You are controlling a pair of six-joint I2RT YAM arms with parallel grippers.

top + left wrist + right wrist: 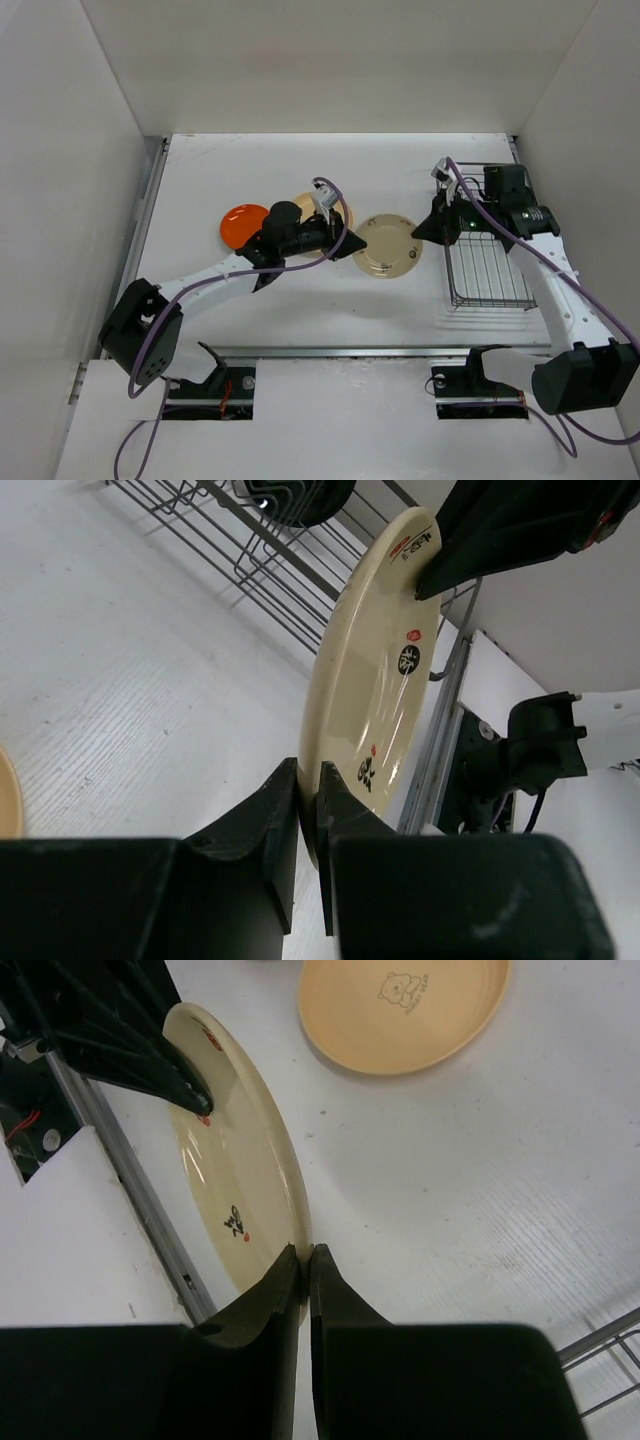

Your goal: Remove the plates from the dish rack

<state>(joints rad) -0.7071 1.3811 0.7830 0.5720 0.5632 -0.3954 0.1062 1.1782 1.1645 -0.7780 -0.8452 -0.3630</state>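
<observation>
A beige plate (388,246) with small dark and red marks is held between both grippers, just left of the dish rack (490,262). My left gripper (352,247) is shut on its left rim; in the left wrist view the plate (375,680) stands on edge between the closed jaws (308,790). My right gripper (421,234) is shut on the opposite rim, which shows clamped in the right wrist view (305,1255) with the plate (235,1170) beyond. An orange-red plate (243,225) lies flat at the left. A peach-tan plate (400,1005) with a bear print lies flat next to it, partly under the left arm.
The grey wire rack (250,550) sits at the right side of the table, close to the right wall; its corner shows in the right wrist view (610,1360). White walls enclose the table on three sides. A metal rail (330,352) runs along the near edge.
</observation>
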